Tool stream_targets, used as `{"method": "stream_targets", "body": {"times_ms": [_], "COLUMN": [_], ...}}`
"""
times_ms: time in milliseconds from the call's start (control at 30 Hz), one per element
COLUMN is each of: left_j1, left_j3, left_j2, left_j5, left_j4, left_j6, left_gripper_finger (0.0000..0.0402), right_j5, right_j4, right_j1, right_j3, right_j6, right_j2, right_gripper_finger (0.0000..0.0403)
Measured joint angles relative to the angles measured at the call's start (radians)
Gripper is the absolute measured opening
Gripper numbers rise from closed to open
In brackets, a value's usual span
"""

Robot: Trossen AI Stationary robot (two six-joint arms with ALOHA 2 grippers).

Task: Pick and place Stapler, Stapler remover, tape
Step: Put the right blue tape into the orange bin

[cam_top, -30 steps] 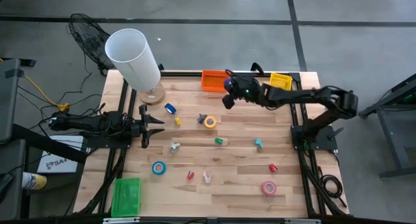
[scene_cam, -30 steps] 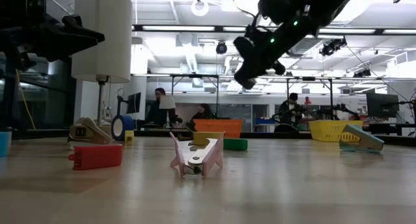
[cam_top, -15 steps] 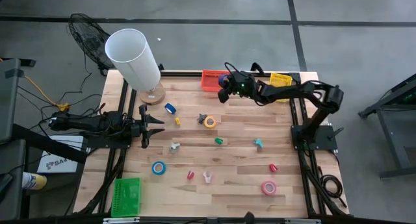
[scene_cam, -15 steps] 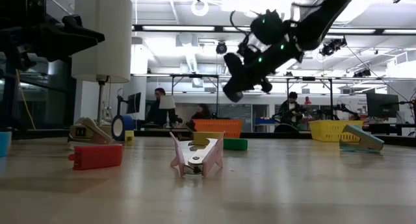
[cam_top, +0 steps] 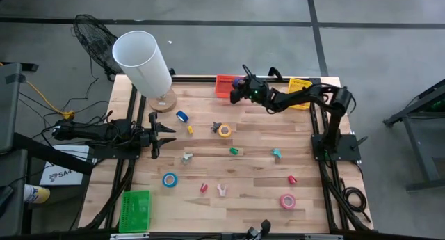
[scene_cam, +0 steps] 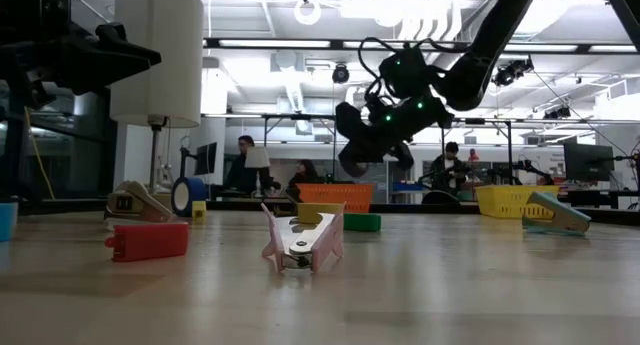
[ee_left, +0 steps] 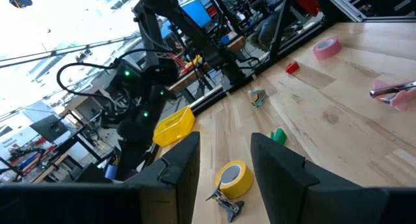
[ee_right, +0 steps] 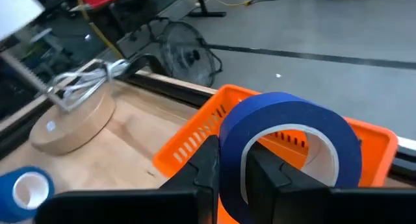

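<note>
While the left end effector [cam_top: 154,135] waits at the table's [cam_top: 250,191] left edge, fingers slightly apart and empty, the high view has the right end effector [cam_top: 237,95] over the orange basket [cam_top: 224,85].

From table height, it hangs clear above that basket [scene_cam: 335,196].

Its own wrist camera shows the fingers pinching a blue tape roll [ee_right: 286,136] upright above the basket [ee_right: 195,143].

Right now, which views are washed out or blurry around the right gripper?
Low view: bright ceiling lights backlight the right gripper, leaving it a dark silhouette. Right wrist view: the blue tape roll it holds is soft, the orange basket clearer. High view: evenly lit.
</note>
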Motion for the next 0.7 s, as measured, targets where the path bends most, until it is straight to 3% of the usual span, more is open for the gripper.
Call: {"method": "stream_targets", "body": {"times_ms": [300,700], "left_j1": [0.0,0.0], "left_j3": [0.0,0.0], "left_j2": [0.0,0.0], "left_j5": [0.0,0.0], "left_j4": [0.0,0.0], "left_j6": [0.0,0.0], "left_gripper_finger": [0.0135,0.0135], "right_j5": [0.008,-0.046], "right_j4": [-0.01,-0.025], "right_j1": [-0.011,-0.012], "right_j3": [0.001,0.001], "right_j6": [0.078,0.064], "right_j2": [0.002,0.002], "right_gripper_finger": [0.0054,0.0072]}}
